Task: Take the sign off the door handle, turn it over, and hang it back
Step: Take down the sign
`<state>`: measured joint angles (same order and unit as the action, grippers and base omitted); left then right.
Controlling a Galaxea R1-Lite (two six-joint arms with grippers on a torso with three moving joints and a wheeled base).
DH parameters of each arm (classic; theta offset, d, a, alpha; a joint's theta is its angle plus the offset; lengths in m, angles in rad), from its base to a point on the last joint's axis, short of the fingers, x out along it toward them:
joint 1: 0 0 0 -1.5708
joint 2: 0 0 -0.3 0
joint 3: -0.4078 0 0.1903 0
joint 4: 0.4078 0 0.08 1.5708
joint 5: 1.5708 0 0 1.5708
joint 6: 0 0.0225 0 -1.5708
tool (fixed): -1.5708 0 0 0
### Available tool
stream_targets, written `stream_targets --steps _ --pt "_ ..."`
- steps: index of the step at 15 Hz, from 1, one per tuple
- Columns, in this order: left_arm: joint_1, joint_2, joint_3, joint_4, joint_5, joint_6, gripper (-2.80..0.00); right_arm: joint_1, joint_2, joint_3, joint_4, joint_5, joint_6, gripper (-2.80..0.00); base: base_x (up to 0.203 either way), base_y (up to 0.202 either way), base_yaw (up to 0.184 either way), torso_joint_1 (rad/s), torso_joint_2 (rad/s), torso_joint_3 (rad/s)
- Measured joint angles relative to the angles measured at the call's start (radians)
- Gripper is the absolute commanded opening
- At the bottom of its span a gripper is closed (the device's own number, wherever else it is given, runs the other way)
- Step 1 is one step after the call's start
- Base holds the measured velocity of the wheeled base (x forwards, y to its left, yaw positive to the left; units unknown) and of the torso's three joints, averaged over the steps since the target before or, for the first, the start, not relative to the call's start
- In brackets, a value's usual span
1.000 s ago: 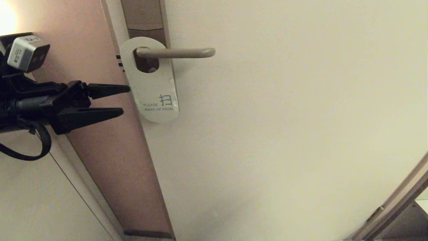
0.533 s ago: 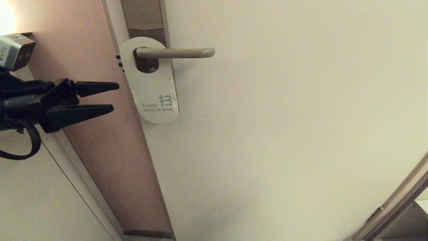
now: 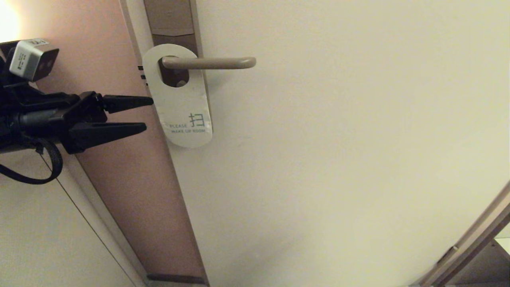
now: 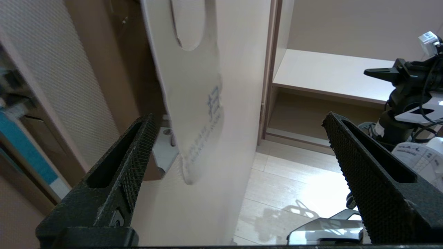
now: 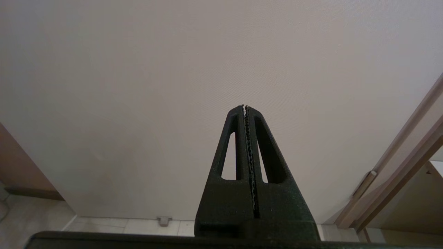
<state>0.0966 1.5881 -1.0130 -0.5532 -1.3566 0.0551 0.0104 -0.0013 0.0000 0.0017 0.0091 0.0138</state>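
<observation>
The sign [image 3: 181,107] hangs by its oval hole on the bronze-grey door handle [image 3: 215,62], white "PLEASE MAKE UP ROOM" side facing out. It shows at a slant in the left wrist view [image 4: 193,103]. My left gripper [image 3: 148,114] is open and empty, its tips just left of the sign's lower half, not touching it. In the left wrist view the gripper [image 4: 238,121] has its jaws wide apart, with the sign nearer one finger [image 4: 138,152]. My right gripper [image 5: 244,106] is shut and empty, facing the plain door, out of the head view.
The cream door [image 3: 338,159] fills the middle and right of the head view. The tall lock plate [image 3: 171,24] rises above the handle. A brown door frame [image 3: 131,179] runs down behind my left arm. A shelf unit [image 4: 328,76] stands beyond the door.
My left gripper drew back to the left half a second ago and has come forward to the right again, close to the sign's edge. The sign and handle have not moved.
</observation>
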Motion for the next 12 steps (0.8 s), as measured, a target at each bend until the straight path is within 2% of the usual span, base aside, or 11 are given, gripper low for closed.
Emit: stream_targets --steps 12 --pt "-0.055 0.004 -0.015 0.001 -0.005 -0.002 0.00 0.000 0.000 0.000 0.000 0.000 0.000 -2.80 0.000 0.000 0.000 0.000 0.00 0.000"
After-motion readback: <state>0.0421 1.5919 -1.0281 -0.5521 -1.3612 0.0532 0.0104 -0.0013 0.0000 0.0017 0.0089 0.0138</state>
